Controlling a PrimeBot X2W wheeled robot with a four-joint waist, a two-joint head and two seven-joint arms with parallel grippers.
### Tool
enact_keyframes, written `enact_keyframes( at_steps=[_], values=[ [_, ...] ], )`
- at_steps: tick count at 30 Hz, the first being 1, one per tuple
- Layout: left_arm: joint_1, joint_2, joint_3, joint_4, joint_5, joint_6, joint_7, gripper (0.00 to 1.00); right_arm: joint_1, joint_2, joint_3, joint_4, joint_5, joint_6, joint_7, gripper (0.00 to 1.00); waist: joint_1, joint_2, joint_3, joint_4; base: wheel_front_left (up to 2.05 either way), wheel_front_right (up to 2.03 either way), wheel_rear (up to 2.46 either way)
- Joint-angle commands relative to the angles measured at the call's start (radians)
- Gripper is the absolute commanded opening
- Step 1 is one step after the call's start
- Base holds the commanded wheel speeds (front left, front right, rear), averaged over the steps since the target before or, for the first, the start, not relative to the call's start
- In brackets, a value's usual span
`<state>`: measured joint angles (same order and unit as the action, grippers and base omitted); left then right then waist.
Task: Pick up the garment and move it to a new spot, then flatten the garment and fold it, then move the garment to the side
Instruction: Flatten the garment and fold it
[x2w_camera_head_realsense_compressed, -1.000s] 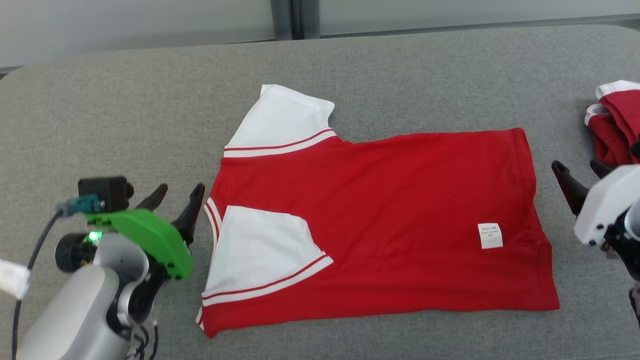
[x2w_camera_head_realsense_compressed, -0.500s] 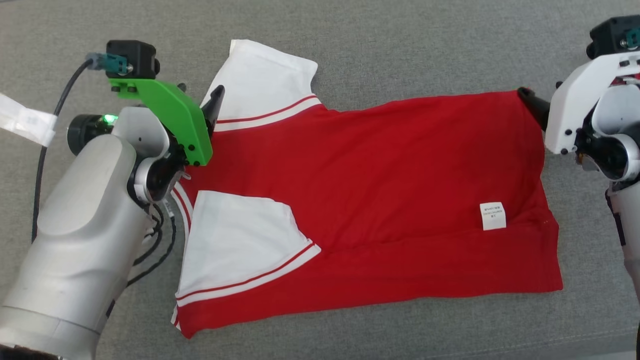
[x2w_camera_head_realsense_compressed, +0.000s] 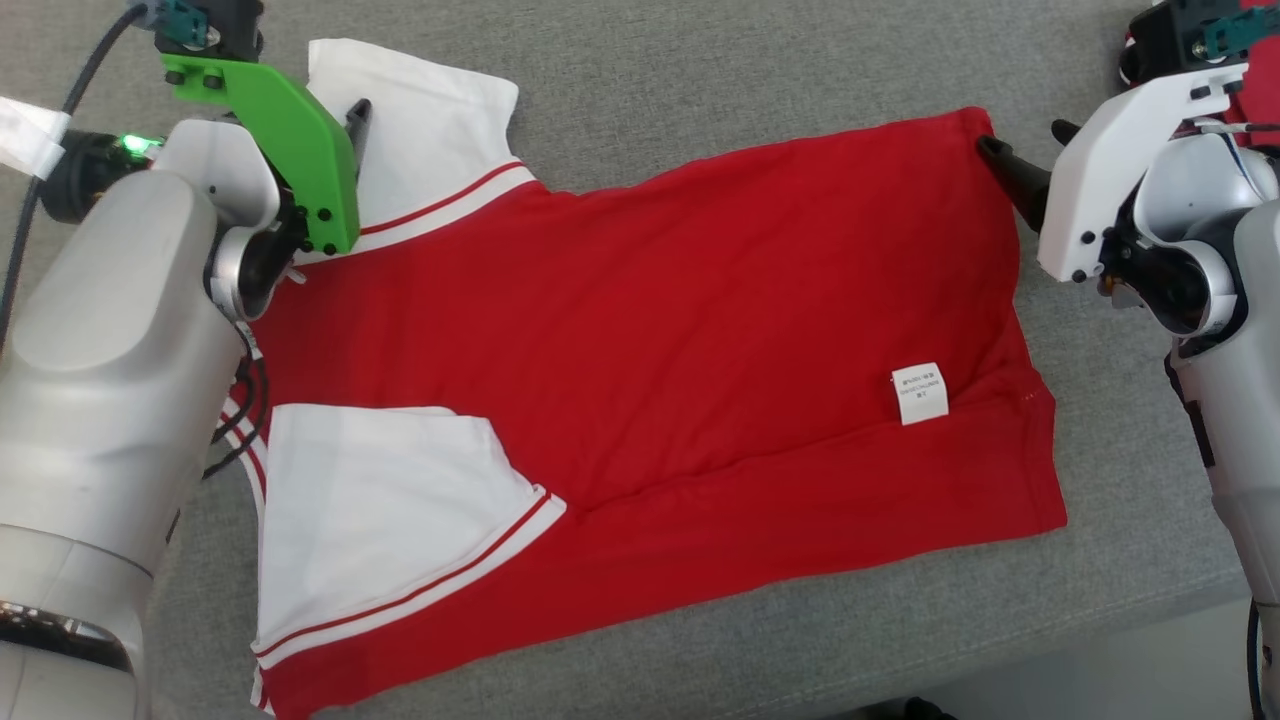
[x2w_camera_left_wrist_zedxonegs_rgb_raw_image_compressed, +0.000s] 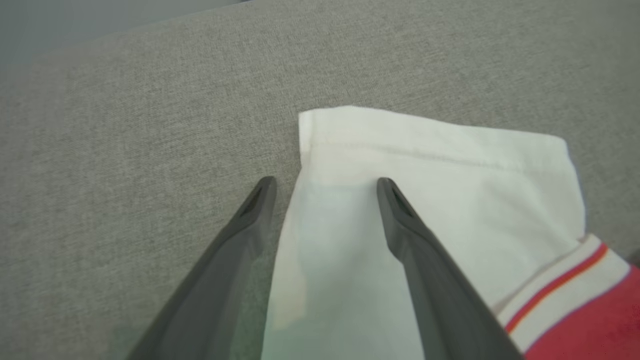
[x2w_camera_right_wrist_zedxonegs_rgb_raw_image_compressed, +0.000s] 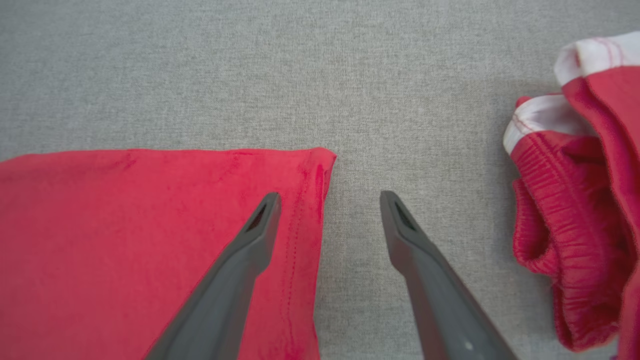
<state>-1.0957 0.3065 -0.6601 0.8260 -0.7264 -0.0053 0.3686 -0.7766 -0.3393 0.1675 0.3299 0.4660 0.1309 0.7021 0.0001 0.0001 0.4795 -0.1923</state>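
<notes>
Found the red garment (x2w_camera_head_realsense_compressed: 650, 330) spread flat on the grey counter (x2w_camera_head_realsense_compressed: 700, 70), with a crease running along its near side and a white label (x2w_camera_head_realsense_compressed: 922, 392) near its right end. Saw the near white sleeve (x2w_camera_head_realsense_compressed: 380, 500) folded onto the red body, the far white sleeve (x2w_camera_head_realsense_compressed: 420, 130) lying out on the counter. Found the left tool (x2w_camera_left_wrist_zedxonegs_rgb_raw_image_compressed: 325, 181) wide open, straddling the far sleeve's outer edge: one finger over bare counter, the other over white cloth. Found the right tool (x2w_camera_right_wrist_zedxonegs_rgb_raw_image_compressed: 330, 195) wide open too, astride the garment's far right corner, holding nothing. Could not tell whether either touched the cloth. Noted a bunched red-and-white pile (x2w_camera_right_wrist_zedxonegs_rgb_raw_image_compressed: 570, 210) lying apart to the right.
</notes>
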Motion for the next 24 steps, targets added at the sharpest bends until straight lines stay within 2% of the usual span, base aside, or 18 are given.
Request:
enact_keyframes(
  at_steps=[1, 5, 8, 9, 10, 11, 15, 19, 24],
  values=[
    [-0.029, 0.017, -0.001, 0.014, 0.017, 0.006, 0.003, 1.0, -0.019, 0.007, 0.012, 0.002, 0.01, -0.001, -0.01, 1.0, -0.0001, -0.0001, 0.021, -0.034, 0.0, 0.0, 0.0],
    [-0.051, 0.019, -0.01, 0.048, 0.027, 0.027, 0.006, 1.0, -0.026, 0.01, 0.04, 0.005, 0.02, -0.001, -0.023, 1.0, -0.0001, -0.0001, 0.024, -0.053, 0.0, 0.0, 0.0],
    [-0.046, 0.011, -0.016, 0.07, 0.014, 0.012, 0.03, 1.0, -0.029, 0.006, 0.054, 0.01, 0.03, -0.001, -0.032, 1.0, -0.0001, -0.0001, 0.028, -0.059, 0.0, 0.0, 0.0],
    [-0.038, 0.009, -0.014, 0.079, 0.005, 0.009, 0.039, 0.77, -0.029, 0.004, 0.061, 0.011, 0.037, -0.001, -0.034, 1.0, -0.0001, -0.0001, 0.029, -0.06, 0.0, 0.0, 0.0],
    [-0.033, 0.009, -0.016, 0.083, 0.002, 0.002, 0.048, 0.49, -0.031, 0.001, 0.065, 0.009, 0.038, -0.001, -0.036, 1.0, -0.0001, -0.0001, 0.03, -0.061, 0.0, 0.0, 0.0],
    [-0.03, 0.013, -0.016, 0.085, 0.002, -0.006, 0.052, 0.0, -0.034, -0.006, 0.068, 0.006, 0.043, -0.001, -0.034, 1.0, -0.0001, -0.0001, 0.03, -0.062, 0.0, 0.0, 0.0],
    [-0.019, 0.029, -0.005, 0.094, -0.018, -0.015, 0.064, 0.0, -0.04, -0.034, 0.063, -0.014, 0.051, -0.001, -0.018, 1.0, -0.0001, -0.0001, 0.025, -0.058, 0.0, 0.0, 0.0],
    [-0.015, 0.045, 0.008, 0.078, -0.035, -0.021, 0.061, 0.0, -0.036, -0.077, 0.063, -0.043, 0.058, -0.001, 0.056, 1.0, -0.0001, -0.0001, 0.017, -0.05, 0.0, 0.0, 0.0],
    [-0.019, 0.053, 0.005, 0.051, -0.033, -0.015, 0.059, 0.0, -0.056, -0.099, 0.063, -0.081, 0.066, -0.001, 0.105, 1.0, -0.0001, -0.0001, 0.021, -0.034, 0.0, 0.0, 0.0]
  ],
)
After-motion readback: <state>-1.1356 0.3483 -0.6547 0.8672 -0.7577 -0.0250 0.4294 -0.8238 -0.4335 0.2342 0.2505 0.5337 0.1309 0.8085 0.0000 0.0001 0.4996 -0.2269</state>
